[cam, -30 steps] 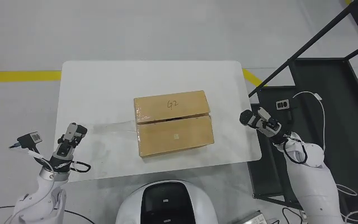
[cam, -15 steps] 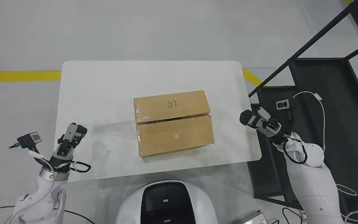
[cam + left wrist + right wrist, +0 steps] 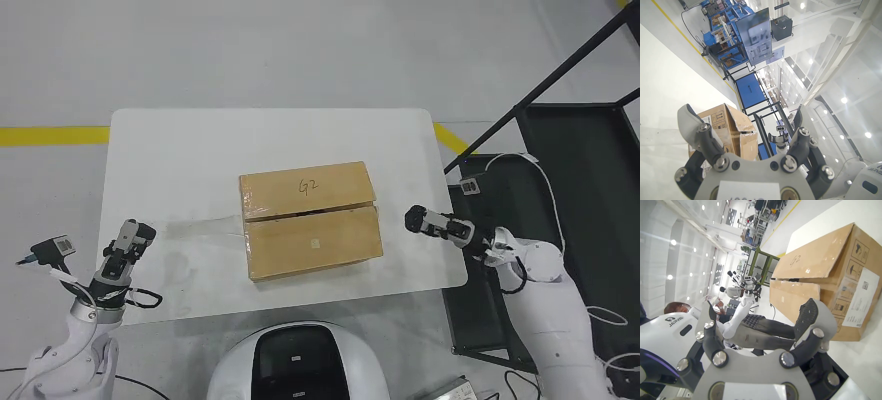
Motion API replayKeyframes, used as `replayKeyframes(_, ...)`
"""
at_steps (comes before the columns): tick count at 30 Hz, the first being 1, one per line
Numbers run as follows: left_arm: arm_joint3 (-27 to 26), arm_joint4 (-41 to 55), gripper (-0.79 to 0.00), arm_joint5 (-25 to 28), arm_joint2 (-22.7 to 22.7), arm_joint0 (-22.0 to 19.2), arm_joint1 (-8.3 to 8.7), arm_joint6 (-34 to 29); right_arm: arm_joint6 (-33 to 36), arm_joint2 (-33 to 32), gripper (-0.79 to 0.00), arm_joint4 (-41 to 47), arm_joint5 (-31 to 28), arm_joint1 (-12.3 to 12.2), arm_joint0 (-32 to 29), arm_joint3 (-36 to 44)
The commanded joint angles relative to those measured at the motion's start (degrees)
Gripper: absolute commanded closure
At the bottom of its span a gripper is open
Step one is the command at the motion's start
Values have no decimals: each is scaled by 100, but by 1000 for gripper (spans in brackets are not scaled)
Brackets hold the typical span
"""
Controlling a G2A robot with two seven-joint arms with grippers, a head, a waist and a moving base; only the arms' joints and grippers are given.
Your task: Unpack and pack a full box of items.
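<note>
A brown cardboard box [image 3: 310, 218] sits in the middle of the white table [image 3: 180, 160], its two top flaps folded down with a seam between them. The box [image 3: 728, 125] also shows in the left wrist view, and the box [image 3: 821, 275] lies close ahead in the right wrist view. My left gripper [image 3: 128, 238] hangs over the table's near left corner, open and empty, well away from the box. My right gripper [image 3: 412, 219] is just off the box's right side, over the table's right edge, open with nothing between its fingers.
A dark metal rack [image 3: 560, 180] stands right of the table. A yellow floor line [image 3: 50, 135] runs behind the table on the left.
My right gripper has moved left, from over the table's right edge toward the box's right side. The left arm and the box have not moved.
</note>
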State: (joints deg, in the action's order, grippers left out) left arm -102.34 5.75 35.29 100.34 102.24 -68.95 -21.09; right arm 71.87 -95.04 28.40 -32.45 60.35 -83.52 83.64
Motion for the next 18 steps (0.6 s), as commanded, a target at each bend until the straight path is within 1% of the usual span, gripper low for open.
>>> replayKeyframes(1,0,0,-785,0,0,0,0,0,-35,154,-785,-185,-30,3,190,-147)
replayKeyframes(5,0,0,-785,0,0,0,0,0,-180,378,-785,-615,-176,-27,409,-93)
replayKeyframes(9,0,0,-785,0,0,0,0,0,-428,562,-785,-892,-425,-83,444,-79)
replayKeyframes(18,0,0,-785,0,0,0,0,0,-428,562,-785,-892,-425,-83,444,-79)
